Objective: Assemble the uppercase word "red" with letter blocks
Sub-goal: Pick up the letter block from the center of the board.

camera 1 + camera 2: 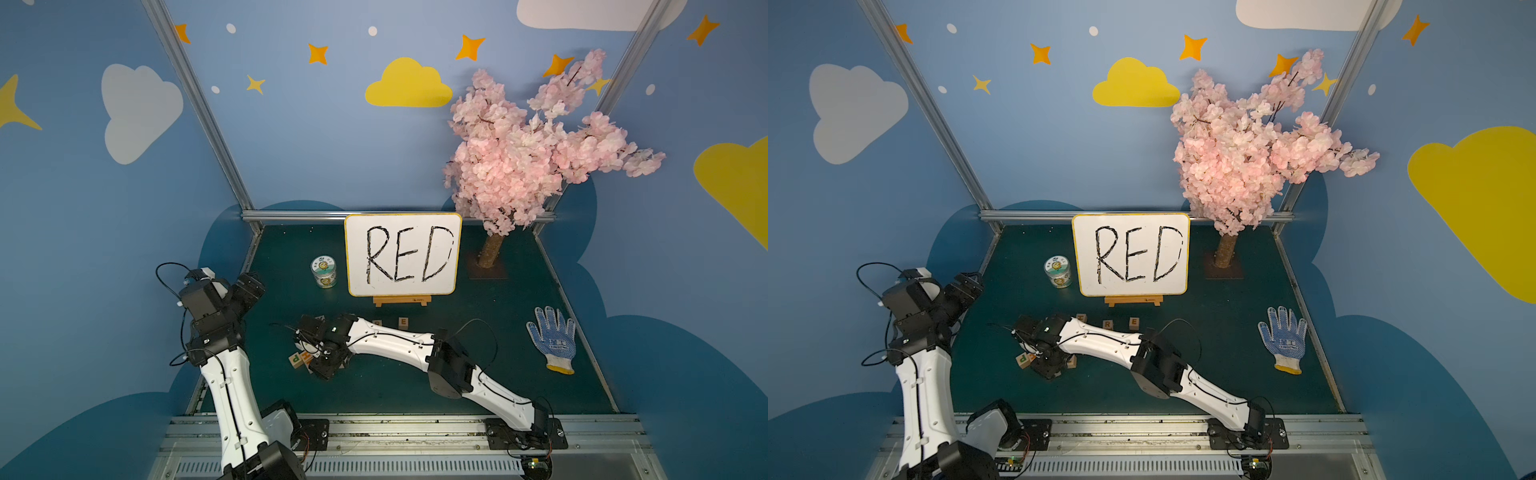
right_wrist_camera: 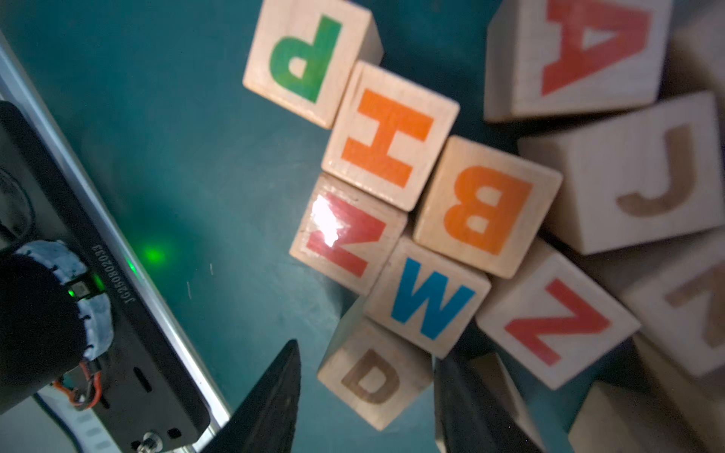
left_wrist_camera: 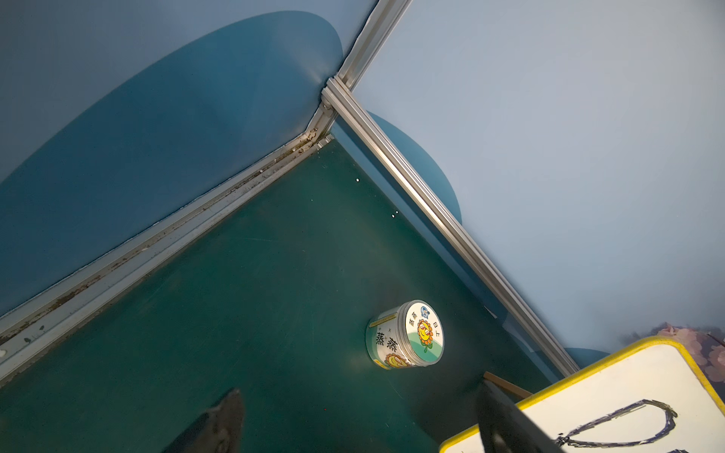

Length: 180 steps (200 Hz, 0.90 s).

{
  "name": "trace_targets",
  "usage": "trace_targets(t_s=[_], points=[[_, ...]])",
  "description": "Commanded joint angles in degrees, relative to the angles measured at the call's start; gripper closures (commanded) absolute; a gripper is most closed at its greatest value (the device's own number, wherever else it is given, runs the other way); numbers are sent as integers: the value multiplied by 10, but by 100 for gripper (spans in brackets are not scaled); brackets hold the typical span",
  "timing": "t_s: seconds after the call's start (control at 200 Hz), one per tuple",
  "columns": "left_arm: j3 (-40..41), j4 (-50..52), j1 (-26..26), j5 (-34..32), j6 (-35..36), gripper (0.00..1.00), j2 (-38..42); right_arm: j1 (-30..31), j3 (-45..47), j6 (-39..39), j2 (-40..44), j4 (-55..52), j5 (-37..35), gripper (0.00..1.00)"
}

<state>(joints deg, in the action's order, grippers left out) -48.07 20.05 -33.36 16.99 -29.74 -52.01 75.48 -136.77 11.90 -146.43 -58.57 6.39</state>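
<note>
The right end effector (image 2: 367, 349) hangs low over the pile with its jaws either side of the D block (image 2: 372, 380). A strip of counter (image 1: 386, 395) shows between one of its fingers (image 2: 270, 400) and the block, so I judge it released and not yet clenched. It is lined up there because D is the letter the row lacks. The D block sits at the open edge of the pile, tight against the W block (image 2: 429, 302), which leaves bare counter on one side for a finger to slip in.

The other letter blocks (image 2: 486, 204) crowd round it, jumbled, with P, H, B, Z, N and A face up. This pile lies in front of the board (image 1: 403, 253), on the robot's side of it and off toward the robot's left.

Just in front of the board's easel, the R block (image 1: 1108, 324) and the E block (image 1: 1133, 321) stand side by side, copying the handwriting above them. The spot past E is free, so the word "red" lacks only its last letter.

The left end effector (image 3: 359, 392) is released and empty. It is held back near the jar (image 3: 406, 335) beside the board, probably to keep the pile clear for the other arm.
</note>
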Motion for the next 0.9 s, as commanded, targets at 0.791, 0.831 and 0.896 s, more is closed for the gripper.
trace_targets(t_s=[0.791,0.831,0.896], points=[[6,-8,-6,14,1,10,1,-2,-18,38,12,-44,-11,72],[7,-9,-5,15,1,10,1,-3,-19,39,18,-47,-14,73],[7,-11,-5,17,1,10,1,-5,-19,43,27,-54,-16,73]])
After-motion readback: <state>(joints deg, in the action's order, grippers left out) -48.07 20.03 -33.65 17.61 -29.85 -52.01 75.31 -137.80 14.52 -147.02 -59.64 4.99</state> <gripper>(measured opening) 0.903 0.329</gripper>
